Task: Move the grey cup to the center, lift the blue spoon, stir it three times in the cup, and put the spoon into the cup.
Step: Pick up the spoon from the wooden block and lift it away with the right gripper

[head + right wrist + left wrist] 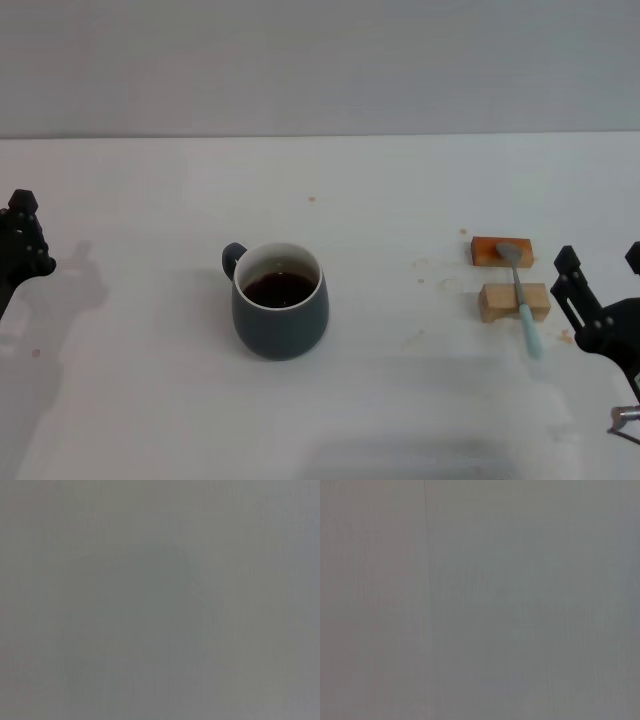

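The grey cup (280, 312) stands upright on the white table (150, 200), a little left of the middle, with dark brown liquid inside and its small handle pointing to the far left. The blue spoon (520, 290) lies across two small wooden blocks at the right, silver bowl on the far block and pale blue handle reaching toward the near edge. My right gripper (600, 262) is open just right of the spoon, holding nothing. My left gripper (22, 240) sits at the left edge, far from the cup. Neither wrist view shows anything but a plain grey surface.
An orange-topped wooden block (502, 251) and a plain wooden block (513, 301) carry the spoon. Small brown stains dot the table around the blocks. A grey wall rises behind the table's far edge.
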### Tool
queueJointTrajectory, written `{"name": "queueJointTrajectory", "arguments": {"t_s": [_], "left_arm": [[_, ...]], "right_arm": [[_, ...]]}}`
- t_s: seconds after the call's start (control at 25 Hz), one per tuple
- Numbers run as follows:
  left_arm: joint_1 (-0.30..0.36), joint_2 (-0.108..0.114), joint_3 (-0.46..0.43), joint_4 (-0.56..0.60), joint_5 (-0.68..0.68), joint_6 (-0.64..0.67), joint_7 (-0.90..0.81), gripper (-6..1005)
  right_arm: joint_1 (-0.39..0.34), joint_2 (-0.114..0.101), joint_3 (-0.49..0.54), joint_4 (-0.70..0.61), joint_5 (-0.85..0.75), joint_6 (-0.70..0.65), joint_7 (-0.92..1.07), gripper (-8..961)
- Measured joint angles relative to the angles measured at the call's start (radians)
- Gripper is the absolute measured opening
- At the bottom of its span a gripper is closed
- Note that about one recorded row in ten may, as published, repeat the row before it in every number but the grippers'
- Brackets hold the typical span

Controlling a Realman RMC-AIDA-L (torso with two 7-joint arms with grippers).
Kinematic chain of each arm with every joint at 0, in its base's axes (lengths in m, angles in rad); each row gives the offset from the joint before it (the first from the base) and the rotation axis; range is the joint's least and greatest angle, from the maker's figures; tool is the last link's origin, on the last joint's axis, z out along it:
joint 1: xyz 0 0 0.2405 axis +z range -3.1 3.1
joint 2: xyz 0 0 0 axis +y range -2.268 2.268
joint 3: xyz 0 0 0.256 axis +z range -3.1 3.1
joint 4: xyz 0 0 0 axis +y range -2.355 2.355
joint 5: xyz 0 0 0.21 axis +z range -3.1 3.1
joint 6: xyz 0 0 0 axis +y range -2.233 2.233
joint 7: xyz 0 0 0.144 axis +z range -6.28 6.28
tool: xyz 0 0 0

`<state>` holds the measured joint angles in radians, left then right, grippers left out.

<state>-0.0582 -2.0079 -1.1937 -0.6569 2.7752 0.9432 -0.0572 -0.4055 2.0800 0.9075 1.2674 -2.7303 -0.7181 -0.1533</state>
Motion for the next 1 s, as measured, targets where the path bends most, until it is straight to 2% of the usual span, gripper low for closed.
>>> {"name": "queueJointTrajectory", "arguments": {"t_s": [0.28,0.64,1.0], "left_arm": [[0.003,-0.003,0.0,-0.01,0.0,0.0,0.023,-2],[0.008,-0.006,0.0,-0.019,0.001,-0.007,0.024,-2],[0.009,-0.009,0.0,-0.043,0.003,-0.025,0.049,-2]], "right_arm": [[0.031,-0.001,-0.017,-0.06,0.04,-0.016,0.001,735],[0.131,-0.004,-0.047,-0.192,0.137,-0.044,0.001,735],[0.151,-0.003,-0.062,-0.217,0.156,-0.032,0.0,734]]}}
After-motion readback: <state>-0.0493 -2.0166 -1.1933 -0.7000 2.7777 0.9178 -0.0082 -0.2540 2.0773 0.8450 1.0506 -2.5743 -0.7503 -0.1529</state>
